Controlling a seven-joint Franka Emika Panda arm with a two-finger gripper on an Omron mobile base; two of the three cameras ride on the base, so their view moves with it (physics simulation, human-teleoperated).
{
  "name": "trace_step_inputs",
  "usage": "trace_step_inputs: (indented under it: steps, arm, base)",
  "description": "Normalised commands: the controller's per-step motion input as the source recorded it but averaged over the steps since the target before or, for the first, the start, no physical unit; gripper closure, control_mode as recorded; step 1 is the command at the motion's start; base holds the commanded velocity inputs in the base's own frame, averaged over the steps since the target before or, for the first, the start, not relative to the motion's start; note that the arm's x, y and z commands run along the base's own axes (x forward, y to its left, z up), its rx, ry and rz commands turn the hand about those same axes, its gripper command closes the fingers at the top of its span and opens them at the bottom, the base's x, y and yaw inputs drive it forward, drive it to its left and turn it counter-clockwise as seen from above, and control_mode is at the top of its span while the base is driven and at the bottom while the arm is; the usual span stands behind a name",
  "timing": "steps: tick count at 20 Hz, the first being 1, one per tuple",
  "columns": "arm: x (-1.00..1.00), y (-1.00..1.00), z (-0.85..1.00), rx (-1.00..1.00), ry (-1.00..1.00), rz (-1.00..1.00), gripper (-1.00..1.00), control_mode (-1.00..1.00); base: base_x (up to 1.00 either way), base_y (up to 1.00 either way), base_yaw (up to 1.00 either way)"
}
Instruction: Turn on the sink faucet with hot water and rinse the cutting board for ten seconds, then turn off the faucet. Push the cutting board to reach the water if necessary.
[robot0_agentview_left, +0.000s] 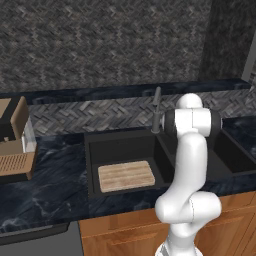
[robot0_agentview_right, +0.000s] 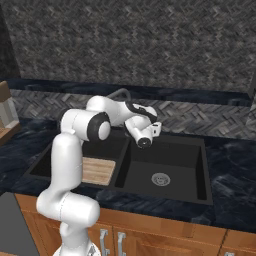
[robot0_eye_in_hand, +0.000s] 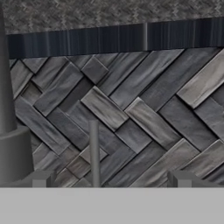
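The cutting board (robot0_agentview_left: 126, 175) (robot0_agentview_right: 97, 171), a light tan wooden slab, lies flat in the left basin of the black double sink (robot0_agentview_left: 120, 145) (robot0_agentview_right: 200, 165). Behind the divider the sink faucet (robot0_agentview_left: 156, 111) stands upright. In the hand view its base and tube (robot0_eye_in_hand: 12, 148) fill the left edge, and a thin grey rod (robot0_eye_in_hand: 94, 153) stands in front of the tiled backsplash. My gripper (robot0_agentview_right: 156, 126) (robot0_eye_in_hand: 111, 179) hovers over the back of the sink near the faucet. It points at the backsplash and is open, with nothing between its fingertips (robot0_eye_in_hand: 41, 178). The water is out of view.
A brown-and-tan appliance (robot0_agentview_left: 15, 145) stands on the dark marble counter left of the sink. A round silver drain (robot0_agentview_right: 160, 178) sits in the right basin. A raised dark ledge (robot0_eye_in_hand: 113, 38) runs along the top of the backsplash. Wooden cabinets are below the counter.
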Motion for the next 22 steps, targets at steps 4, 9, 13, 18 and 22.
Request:
trace_step_inputs:
  steps: [4,9,13,18,22]
  arm:
    - [0.13,0.0,0.0,0.0,0.0,0.0,-1.0,-1.0]
    - [0.15,0.0,0.0,0.0,0.0,0.0,-1.0,-1.0]
    - [0.15,0.0,0.0,0.0,0.0,0.0,-1.0,-1.0]
    - [0.14,0.05,0.0,0.0,0.01,0.0,-1.0,-1.0]
    - [0.11,0.05,0.0,0.0,0.0,0.0,-1.0,-1.0]
  base:
    - [0.0,0.0,0.0]
    - [0.0,0.0,0.0]
    - [0.0,0.0,0.0]
    - [0.0,0.0,0.0]
    - [0.0,0.0,0.0]
